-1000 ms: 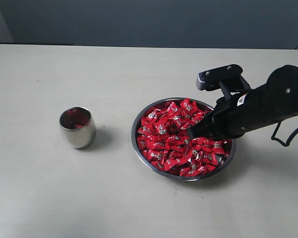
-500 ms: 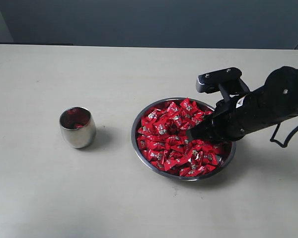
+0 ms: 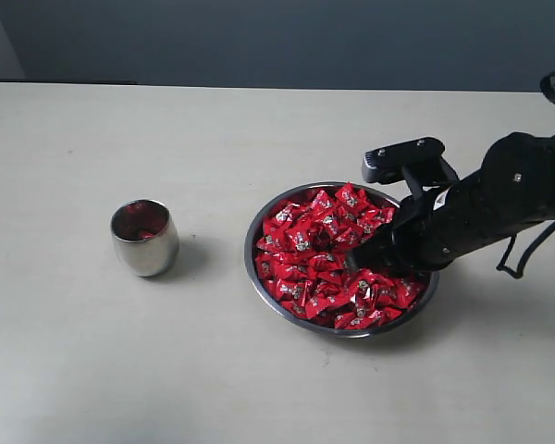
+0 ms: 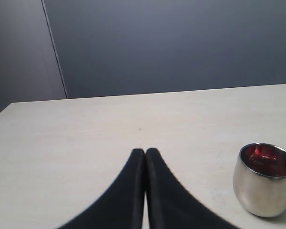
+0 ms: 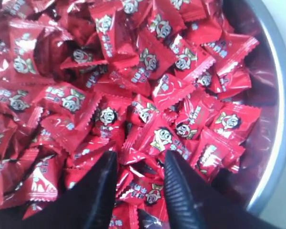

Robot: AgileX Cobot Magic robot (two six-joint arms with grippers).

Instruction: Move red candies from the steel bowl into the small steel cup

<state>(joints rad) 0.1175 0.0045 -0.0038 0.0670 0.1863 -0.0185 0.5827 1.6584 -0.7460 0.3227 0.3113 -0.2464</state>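
- The red candies [image 5: 167, 138] wear glossy bright red wrappers. Each is printed with a small white-and-black figure, a touch of green and white lettering.
- The steel bowl [image 5: 280, 95] is silvery grey, and its inner wall is tinted dark red by reflections of the wrappers.
- The small steel cup [image 3: 146, 248] is mirror-bright silver outside, shading darker toward its base, and its inside glows deep red.
- The counter [image 3: 120, 351] is plain pale beige, unpatterned, with soft grey shadows beside cup and bowl.
- The right end effector [image 5: 139, 160] is black, its fingers [image 5: 181, 195] finely ribbed.
- The left end effector [image 4: 145, 152] is plain matte black.
- The wall [image 3: 277, 42] beyond the counter's far edge is dark blue-grey.
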